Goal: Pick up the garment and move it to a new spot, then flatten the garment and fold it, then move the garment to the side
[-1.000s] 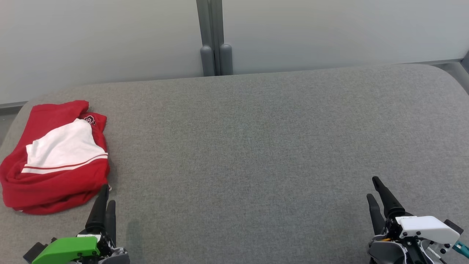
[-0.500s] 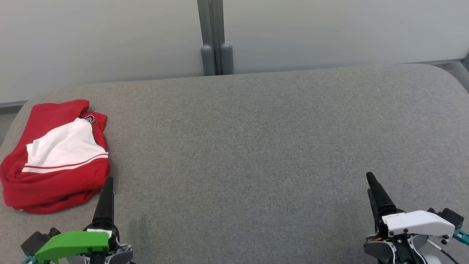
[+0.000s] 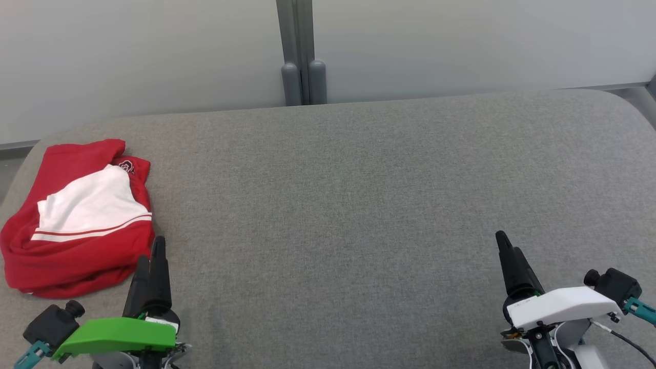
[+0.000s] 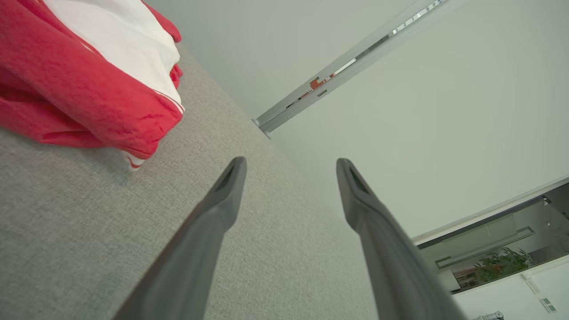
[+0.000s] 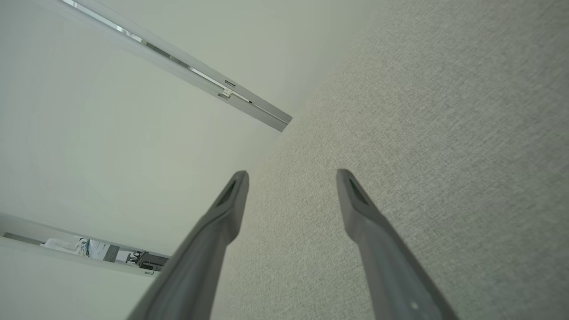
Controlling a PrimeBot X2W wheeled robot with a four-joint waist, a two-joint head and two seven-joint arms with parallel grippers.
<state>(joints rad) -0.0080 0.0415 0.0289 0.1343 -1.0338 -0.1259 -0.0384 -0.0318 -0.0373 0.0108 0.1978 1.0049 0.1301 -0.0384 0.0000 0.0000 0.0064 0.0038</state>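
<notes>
At the far left of the grey cushioned surface, your red-and-white garment lies loosely folded and set aside, so the task looks essentially done, with the left gripper just beside it and the right gripper both splayed, empty.

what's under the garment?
The garment lies bunched on the grey cushion, which shows beside it. Its own folds cover whatever is directly beneath, so anything else there cannot be seen.
</notes>
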